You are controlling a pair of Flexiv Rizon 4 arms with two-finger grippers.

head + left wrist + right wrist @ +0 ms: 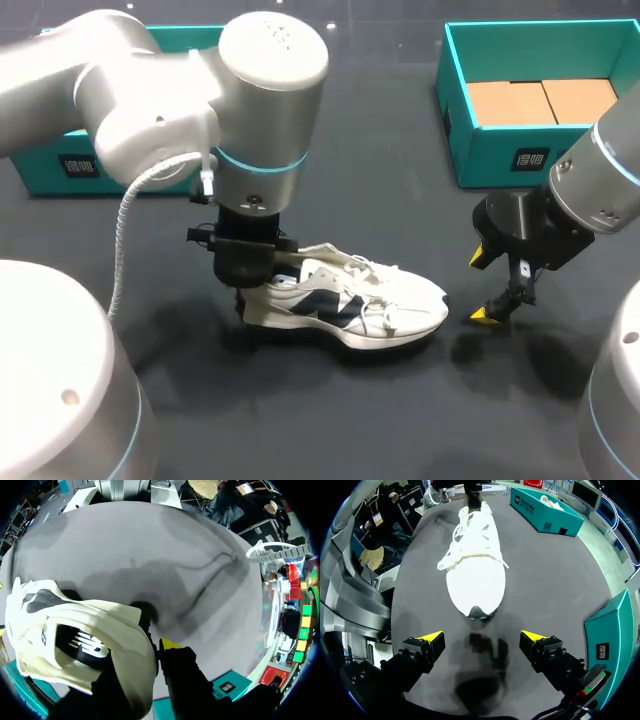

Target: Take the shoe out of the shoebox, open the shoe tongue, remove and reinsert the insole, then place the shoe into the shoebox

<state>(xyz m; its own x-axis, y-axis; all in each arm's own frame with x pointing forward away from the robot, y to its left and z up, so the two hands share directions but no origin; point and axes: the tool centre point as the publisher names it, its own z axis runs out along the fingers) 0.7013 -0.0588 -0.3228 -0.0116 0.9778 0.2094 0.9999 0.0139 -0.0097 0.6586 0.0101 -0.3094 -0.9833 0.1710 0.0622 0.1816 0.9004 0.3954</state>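
The shoe (350, 300) is being clamped at the heel collar by the left gripper (152, 652), one finger inside, one outside. The right gripper (482, 639) is being held wide open, the toe just ahead, untouched.

Bright, even light from overhead; soft shadows lie on the dark table (330, 425) under the shoe (385, 295) and the right arm's fingers (484, 315)
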